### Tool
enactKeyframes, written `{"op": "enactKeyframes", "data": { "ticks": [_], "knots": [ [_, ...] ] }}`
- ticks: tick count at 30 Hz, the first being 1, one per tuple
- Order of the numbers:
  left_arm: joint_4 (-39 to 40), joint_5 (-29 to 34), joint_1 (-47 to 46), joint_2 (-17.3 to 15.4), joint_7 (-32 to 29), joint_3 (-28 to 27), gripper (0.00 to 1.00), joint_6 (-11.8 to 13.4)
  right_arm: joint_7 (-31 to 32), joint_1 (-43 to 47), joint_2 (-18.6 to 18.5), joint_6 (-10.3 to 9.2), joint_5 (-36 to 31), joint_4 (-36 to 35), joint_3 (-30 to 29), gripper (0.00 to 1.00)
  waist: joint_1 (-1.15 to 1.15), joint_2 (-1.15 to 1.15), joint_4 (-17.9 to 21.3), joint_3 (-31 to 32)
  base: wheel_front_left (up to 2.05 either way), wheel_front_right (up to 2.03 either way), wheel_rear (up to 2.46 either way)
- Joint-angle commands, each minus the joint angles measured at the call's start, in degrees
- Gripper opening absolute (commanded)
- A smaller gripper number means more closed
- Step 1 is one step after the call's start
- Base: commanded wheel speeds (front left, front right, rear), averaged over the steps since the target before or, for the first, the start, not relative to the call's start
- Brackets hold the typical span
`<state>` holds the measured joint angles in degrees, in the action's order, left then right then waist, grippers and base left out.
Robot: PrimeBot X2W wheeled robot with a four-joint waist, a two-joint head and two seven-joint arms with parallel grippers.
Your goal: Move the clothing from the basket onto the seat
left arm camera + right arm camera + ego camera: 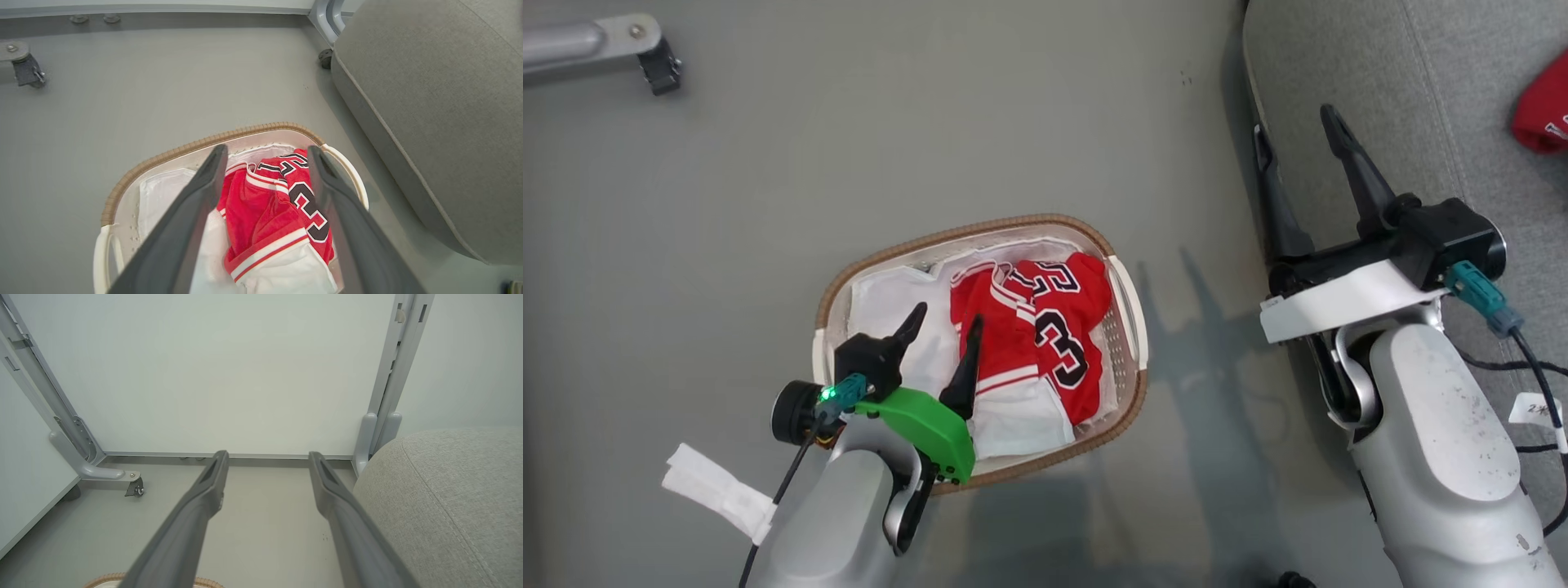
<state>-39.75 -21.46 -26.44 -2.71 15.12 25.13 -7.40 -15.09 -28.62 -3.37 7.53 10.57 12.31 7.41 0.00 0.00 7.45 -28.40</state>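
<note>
**Fingers (966,367) spread wide over the basket (980,224)**

Both the left gripper (946,318) and right gripper (1297,124) are held open, empty. The red clothing (1029,327) is bunched in the basket, on a white liner (882,302) (which could be pinched along by mistake). The grey floor (849,122) is smooth; the seat (1421,82) stands near, rightward

Counts: basket (980,227) ×1; seat (1421,98) ×1; white liner (882,302) ×1. Clothing (1045,327): one heap in the basket, plus one red piece (1543,110) far right on the seat. Grippers ×2: left gripper (947,315), right gripper (1295,121).
</note>
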Motion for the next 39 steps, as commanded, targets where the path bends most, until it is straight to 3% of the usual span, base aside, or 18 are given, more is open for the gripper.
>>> {"op": "enactKeyframes", "data": {
  "ticks": [1,11,27,39],
  "knots": [
    [-1.42,-0.73,-2.70,-0.43,0.05,0.41,1.00,-0.11,-0.11,-1.31,0.10,-0.08,-0.32,-0.74,0.03,1.00,0.00,0.00,4.44,-6.78,0.00,0.00,0.00],
    [-12.12,-4.07,-11.47,-0.42,0.05,5.94,1.00,-0.09,-0.11,-3.25,0.34,-0.08,-0.64,-4.23,0.08,1.00,0.00,0.00,7.07,-13.81,0.00,0.00,0.00],
    [-18.61,-9.20,-16.15,-1.34,0.04,13.81,1.00,-0.08,-0.11,-4.51,0.36,-0.08,2.00,-5.47,0.79,1.00,0.00,0.00,8.40,-19.07,0.00,0.00,0.00],
    [-22.31,-11.13,-19.76,-1.90,0.04,15.26,1.00,-0.08,-0.10,-5.65,0.35,-0.08,3.54,-5.18,1.82,1.00,0.00,0.00,9.31,-21.84,0.00,0.00,0.00]
  ]
}}
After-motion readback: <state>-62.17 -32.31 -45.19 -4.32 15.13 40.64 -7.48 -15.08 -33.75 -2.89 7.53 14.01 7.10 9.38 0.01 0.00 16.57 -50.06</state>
